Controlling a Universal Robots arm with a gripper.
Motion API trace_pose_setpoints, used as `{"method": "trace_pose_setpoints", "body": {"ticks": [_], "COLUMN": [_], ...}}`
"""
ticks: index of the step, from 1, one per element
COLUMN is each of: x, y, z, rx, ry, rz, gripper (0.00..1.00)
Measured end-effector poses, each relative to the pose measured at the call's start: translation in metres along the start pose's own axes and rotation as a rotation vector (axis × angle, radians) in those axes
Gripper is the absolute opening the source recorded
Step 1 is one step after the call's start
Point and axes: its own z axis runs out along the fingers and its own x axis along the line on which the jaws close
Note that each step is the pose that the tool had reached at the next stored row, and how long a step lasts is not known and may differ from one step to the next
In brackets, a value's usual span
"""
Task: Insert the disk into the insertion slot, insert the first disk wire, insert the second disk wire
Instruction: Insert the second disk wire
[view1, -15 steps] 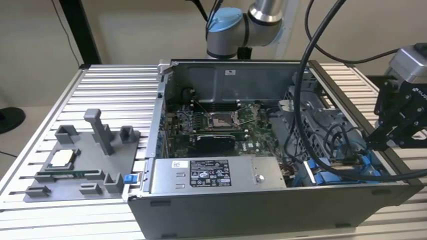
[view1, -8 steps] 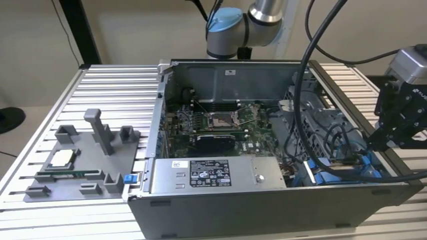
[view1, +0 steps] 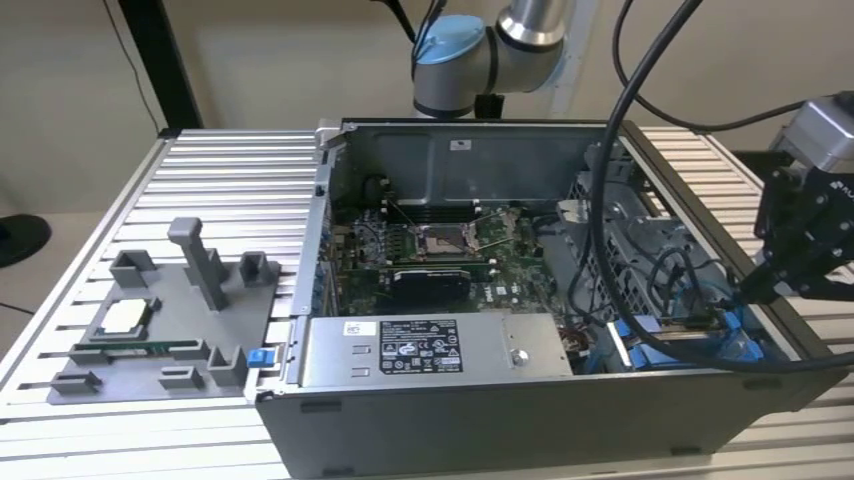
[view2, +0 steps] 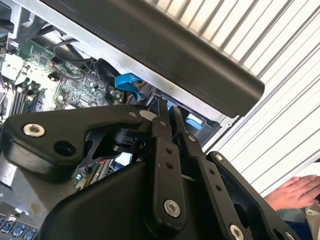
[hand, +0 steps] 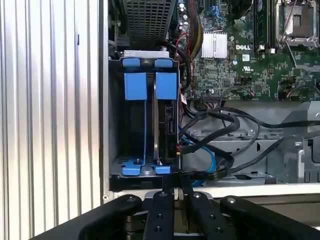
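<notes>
The insertion slot (hand: 116, 120) is a grey bay with blue tabs at the corner of the open computer case; in the exterior view the slot (view1: 674, 335) is on the right. The disk (hand: 167, 125) stands edge-on in the bay's compartment nearer the motherboard, with its connector edge showing. My gripper (hand: 178, 192) reaches over the case wall at the end of this bay. Its black fingers (view2: 162, 145) are drawn close together, and a black wire (hand: 183, 179) runs in between them. In the exterior view my gripper (view1: 750, 292) hangs over the case's right rim.
Black cables (hand: 225, 125) and a blue cable (hand: 207, 155) loop beside the bay, next to the motherboard (hand: 235, 65). A labelled power-supply box (view1: 427, 350) lies along the case front. A grey fixture (view1: 160, 330) sits on the ribbed table on the exterior view's left. A person's hand (view2: 295, 192) rests nearby.
</notes>
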Motion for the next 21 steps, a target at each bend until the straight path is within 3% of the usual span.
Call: {"method": "trace_pose_setpoints", "body": {"ticks": [3, 11, 12, 14, 19, 21], "x": [0.0014, 0.0023, 0.0026, 0.0039, 0.0068, 0.0088], "y": [0.0, -0.0001, -0.0001, -0.0001, -0.0002, -0.0003], "z": [-0.0001, -0.0002, -0.0002, -0.0004, -0.0005, -0.0003], "rx": [-0.0003, -0.0004, -0.0005, -0.0003, 0.0002, 0.0012], "ry": [-0.0025, -0.0268, -0.0284, -0.033, -0.0547, -0.056], "rz": [0.001, 0.007, 0.008, 0.01, 0.022, 0.03], "gripper": [0.0, 0.0, 1.0, 1.0, 1.0, 1.0]}}
